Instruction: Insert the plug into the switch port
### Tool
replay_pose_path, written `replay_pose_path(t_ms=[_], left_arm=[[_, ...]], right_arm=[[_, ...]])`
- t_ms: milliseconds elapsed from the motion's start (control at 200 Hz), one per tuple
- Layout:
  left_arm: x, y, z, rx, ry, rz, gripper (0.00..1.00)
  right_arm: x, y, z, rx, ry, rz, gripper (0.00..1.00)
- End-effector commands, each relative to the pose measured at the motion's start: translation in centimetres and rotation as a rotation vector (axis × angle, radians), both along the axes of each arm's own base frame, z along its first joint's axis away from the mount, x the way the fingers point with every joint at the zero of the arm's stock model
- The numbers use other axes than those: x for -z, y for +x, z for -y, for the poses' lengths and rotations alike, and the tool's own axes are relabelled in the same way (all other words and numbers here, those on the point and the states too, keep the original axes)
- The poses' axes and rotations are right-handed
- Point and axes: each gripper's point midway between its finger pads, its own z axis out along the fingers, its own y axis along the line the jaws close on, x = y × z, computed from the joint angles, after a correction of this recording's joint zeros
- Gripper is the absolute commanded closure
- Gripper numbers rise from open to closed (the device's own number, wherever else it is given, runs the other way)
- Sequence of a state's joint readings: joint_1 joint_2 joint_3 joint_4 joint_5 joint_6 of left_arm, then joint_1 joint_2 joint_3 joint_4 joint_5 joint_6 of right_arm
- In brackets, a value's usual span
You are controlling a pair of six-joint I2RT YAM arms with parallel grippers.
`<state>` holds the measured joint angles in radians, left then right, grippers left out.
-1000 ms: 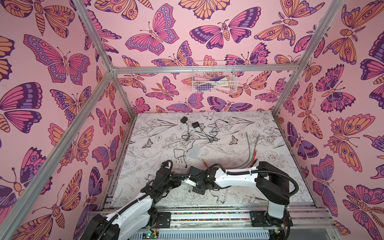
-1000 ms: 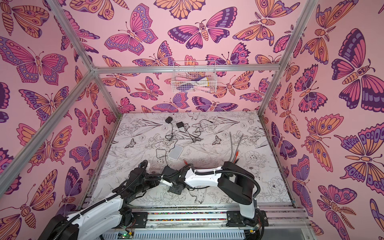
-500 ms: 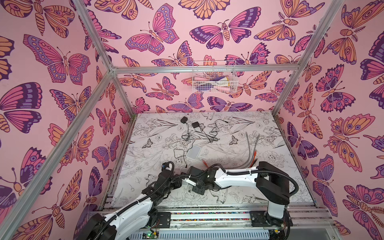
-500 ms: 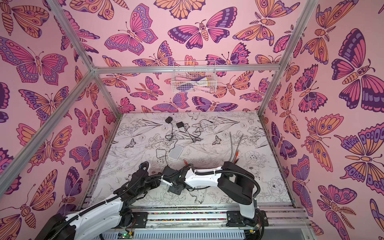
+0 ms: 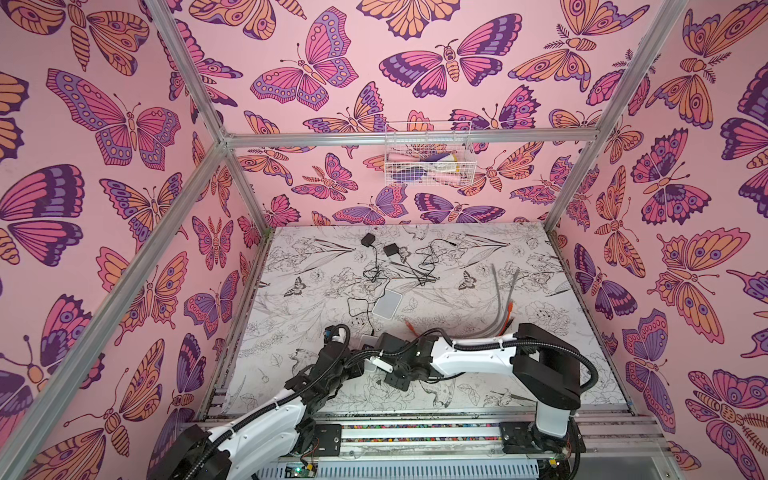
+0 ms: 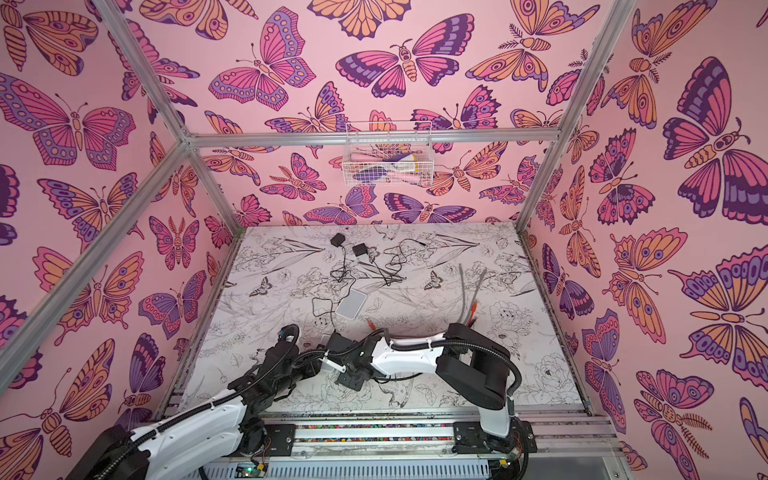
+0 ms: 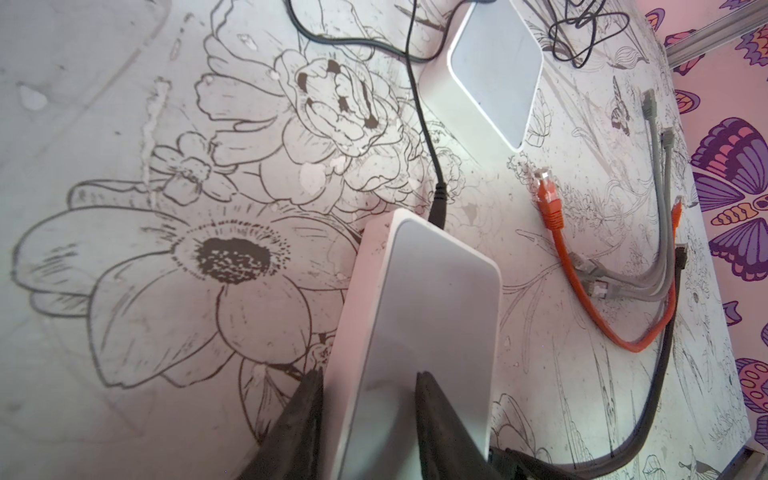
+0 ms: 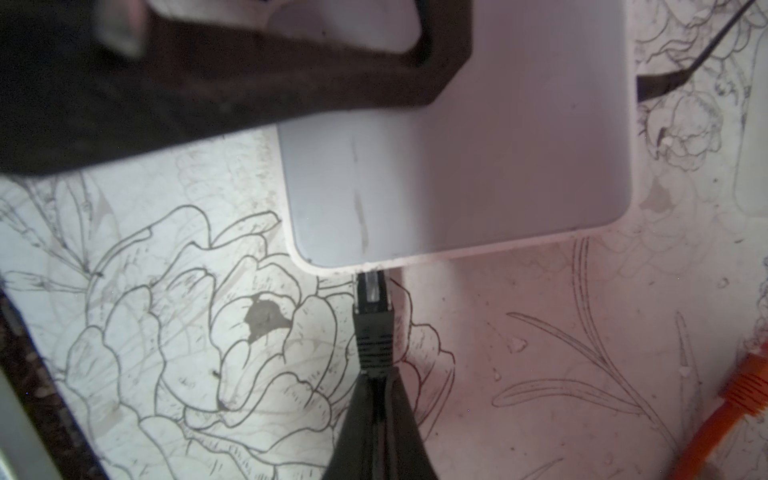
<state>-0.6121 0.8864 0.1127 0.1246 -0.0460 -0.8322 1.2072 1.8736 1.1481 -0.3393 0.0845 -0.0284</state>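
Step in hand: insertion, final approach. The switch [image 7: 419, 299], a flat white box, lies on the flower-printed table [image 7: 124, 124] near the front edge, where both arms meet in both top views. The left gripper [image 7: 368, 376] stands partly open with one finger over the top face of the switch, bracing it. The right gripper [image 8: 379, 380] is closed tight, pinching the black plug [image 8: 374, 328] at the tail of its boot, where the cable leaves it. The plug's clear tip touches the near edge of the switch [image 8: 457, 166], but most of the clear body shows, so it is judged not yet seated. The port itself is hidden under that edge, and alignment cannot be confirmed. The next move calls for a straight push along the plug's axis, kept level with the port, while the left arm holds the switch against sliding. A black power lead [image 7: 436, 203] enters the switch's far end. An orange cable [image 7: 552, 208] and a second white box [image 7: 494, 70] lie well apart, unused.
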Motion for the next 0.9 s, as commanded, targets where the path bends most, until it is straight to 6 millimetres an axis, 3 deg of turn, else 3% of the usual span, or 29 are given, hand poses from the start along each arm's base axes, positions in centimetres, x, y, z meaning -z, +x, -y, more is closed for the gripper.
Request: replay_pose_path(t_ms=[0, 451, 896], left_arm=[[2.9, -5.1, 2.3, 0.191, -0.050, -0.188, 0.62], [3.4, -5.9, 2.8, 0.226, -0.043, -0.195, 0.63], [3.5, -6.2, 3.2, 0.242, -0.053, -0.194, 0.64]], right_arm=[[-9.1, 1.5, -9.2, -0.040, 0.429, 0.083, 1.00], [-11.8, 2.7, -10.8, -0.030, 0.538, 0.116, 1.00], [-13.1, 3.2, -12.2, -0.034, 0.604, 0.128, 1.00]])
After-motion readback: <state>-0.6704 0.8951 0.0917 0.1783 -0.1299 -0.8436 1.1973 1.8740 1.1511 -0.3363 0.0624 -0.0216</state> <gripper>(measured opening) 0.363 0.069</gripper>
